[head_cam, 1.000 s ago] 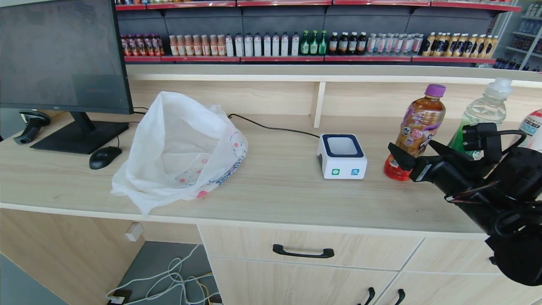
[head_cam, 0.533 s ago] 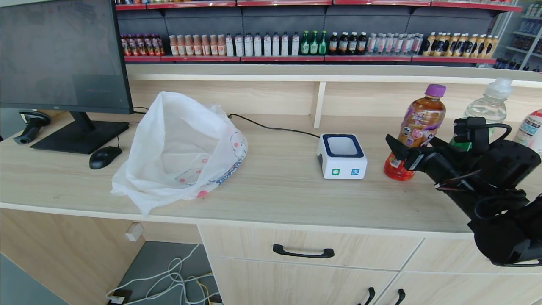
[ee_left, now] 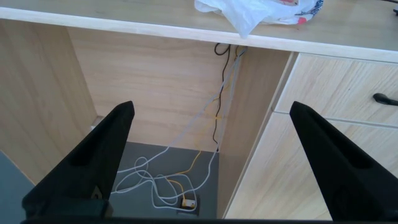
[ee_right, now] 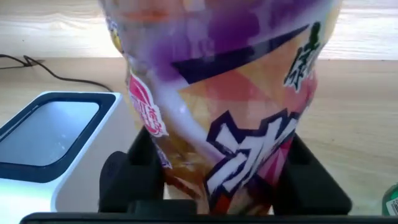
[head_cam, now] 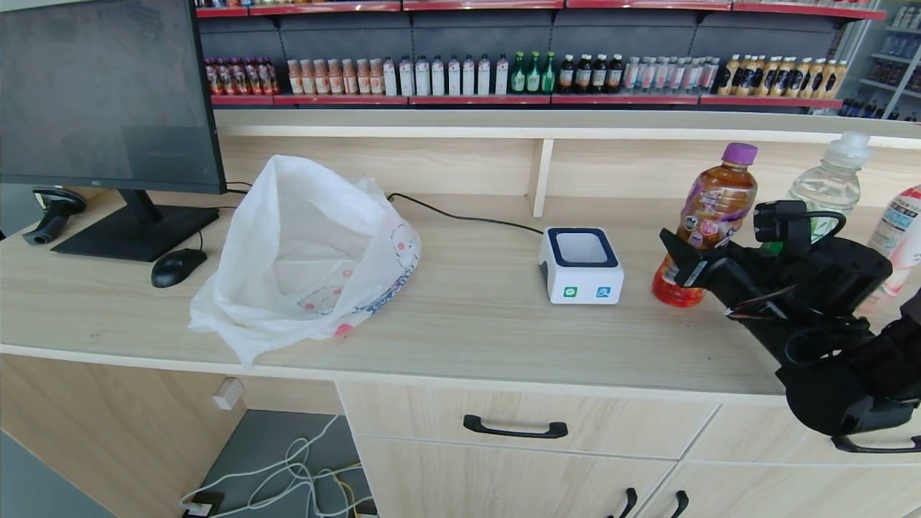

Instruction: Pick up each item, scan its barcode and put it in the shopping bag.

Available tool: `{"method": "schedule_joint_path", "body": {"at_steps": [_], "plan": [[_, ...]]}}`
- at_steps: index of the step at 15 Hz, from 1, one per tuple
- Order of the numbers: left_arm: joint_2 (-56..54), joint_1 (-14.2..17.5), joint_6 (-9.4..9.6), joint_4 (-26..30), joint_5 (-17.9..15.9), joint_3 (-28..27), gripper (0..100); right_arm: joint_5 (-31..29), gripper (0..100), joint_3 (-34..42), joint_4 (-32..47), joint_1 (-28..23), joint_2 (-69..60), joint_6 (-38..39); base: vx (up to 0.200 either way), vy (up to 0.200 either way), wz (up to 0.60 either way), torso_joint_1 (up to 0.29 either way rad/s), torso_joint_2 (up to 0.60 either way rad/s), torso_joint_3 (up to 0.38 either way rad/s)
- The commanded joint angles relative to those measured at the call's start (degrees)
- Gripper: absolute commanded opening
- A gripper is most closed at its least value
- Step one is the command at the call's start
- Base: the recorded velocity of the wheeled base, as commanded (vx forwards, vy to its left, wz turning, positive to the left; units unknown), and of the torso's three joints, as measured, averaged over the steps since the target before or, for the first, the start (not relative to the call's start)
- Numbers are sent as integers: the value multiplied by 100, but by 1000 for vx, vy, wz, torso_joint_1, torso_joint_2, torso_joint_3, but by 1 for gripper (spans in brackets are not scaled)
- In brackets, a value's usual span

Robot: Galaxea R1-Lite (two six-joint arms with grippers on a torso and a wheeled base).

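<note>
A tea bottle (head_cam: 709, 216) with a purple cap and orange-red base stands upright on the wooden counter (head_cam: 468, 324), right of the white scanner box (head_cam: 580, 265). My right gripper (head_cam: 691, 259) is low at the bottle's base, closing, one finger on each side of it. In the right wrist view the tea bottle (ee_right: 230, 112) sits between the fingers (ee_right: 140, 168), with the scanner box (ee_right: 50, 143) beside it. The white shopping bag (head_cam: 309, 252) lies open on the counter's left half. My left gripper (ee_left: 208, 124) hangs open below the counter edge, under the bag (ee_left: 261, 12).
A clear bottle (head_cam: 827, 187) and a white-and-pink bottle (head_cam: 896, 230) stand behind my right arm. A monitor (head_cam: 101, 93), mouse (head_cam: 178, 267) and handheld scanner (head_cam: 50, 212) are at the far left. Cables (ee_left: 186, 180) lie on the floor under the counter.
My right arm has moved forward and slightly left, bringing its fingers around the tea bottle's base. The bottle, bag and scanner box have stayed put.
</note>
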Motion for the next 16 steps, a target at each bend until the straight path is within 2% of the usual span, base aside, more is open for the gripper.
{"method": "schedule_joint_path", "body": {"at_steps": [1,9,11,16], "plan": [[-2,1,0,6,0,0,100,3,0,-15,-4,-14,4,8,0,0,0,0,0,0],[-2,1,0,-2,0,0,100,39,0,-33,-13,-84,-93,17,0,0,0,0,0,0],[-2,1,-9,-2,0,0,100,214,0,-77,-13,-84,-225,17,0,0,0,0,0,0],[-2,1,0,6,0,0,100,249,0,249,-13,-75,-708,8,0,0,0,0,0,0]]}}
